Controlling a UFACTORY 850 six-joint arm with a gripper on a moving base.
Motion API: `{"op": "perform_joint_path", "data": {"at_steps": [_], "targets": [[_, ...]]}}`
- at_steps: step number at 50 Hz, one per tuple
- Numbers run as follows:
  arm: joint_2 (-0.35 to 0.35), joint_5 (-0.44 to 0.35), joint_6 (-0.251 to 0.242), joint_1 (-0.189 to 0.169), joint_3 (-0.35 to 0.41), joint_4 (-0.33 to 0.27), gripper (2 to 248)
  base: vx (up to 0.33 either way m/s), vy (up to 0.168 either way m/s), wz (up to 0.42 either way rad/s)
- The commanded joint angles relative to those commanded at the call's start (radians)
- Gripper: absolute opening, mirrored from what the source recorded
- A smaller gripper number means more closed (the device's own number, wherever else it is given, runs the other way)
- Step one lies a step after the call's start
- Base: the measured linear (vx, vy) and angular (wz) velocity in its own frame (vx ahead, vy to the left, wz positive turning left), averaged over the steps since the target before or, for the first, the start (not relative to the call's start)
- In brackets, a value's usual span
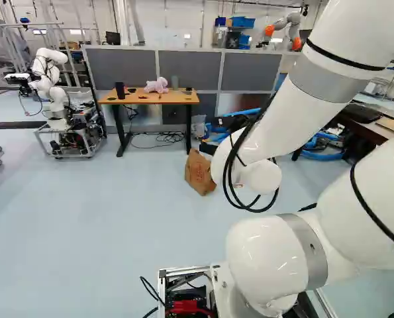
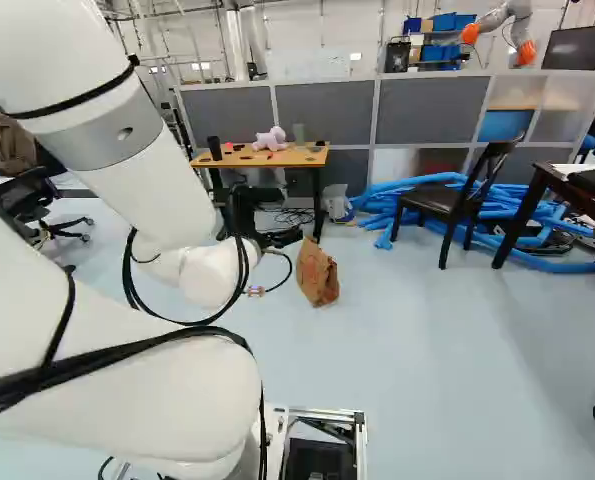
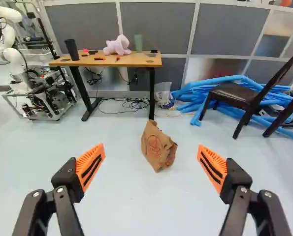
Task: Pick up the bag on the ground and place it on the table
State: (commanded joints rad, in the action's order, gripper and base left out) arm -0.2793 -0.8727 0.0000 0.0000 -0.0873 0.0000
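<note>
The black gripper [image 2: 249, 212] shows partly past the arm in the right base view, in front of the table. In the wrist view the gripper [image 3: 151, 156] stands wide open, its orange pads far apart with only floor between them. A crumpled brown paper bag [image 3: 157, 147] with red print rests on the floor ahead of the fingers, touching neither. The same bag [image 1: 199, 173] is just left of the arm's elbow in the left base view. Behind it stands the wooden-topped table [image 3: 107, 61], the bag being near its right leg.
On the table are a pink plush toy [image 3: 117, 45], a black cup [image 3: 72, 49] and a greenish cup. Another robot [image 1: 51, 79] stands left of the table. Blue tubes [image 2: 427, 197], a dark chair [image 2: 457, 200] and a dark table lie to the right. Grey partitions line the back.
</note>
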Motion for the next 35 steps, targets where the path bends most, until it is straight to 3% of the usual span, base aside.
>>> {"op": "perform_joint_path", "data": {"at_steps": [35], "targets": [[0.000,0.000,0.000,0.000,0.000,0.000,247,0.116,-0.005,-0.036]]}}
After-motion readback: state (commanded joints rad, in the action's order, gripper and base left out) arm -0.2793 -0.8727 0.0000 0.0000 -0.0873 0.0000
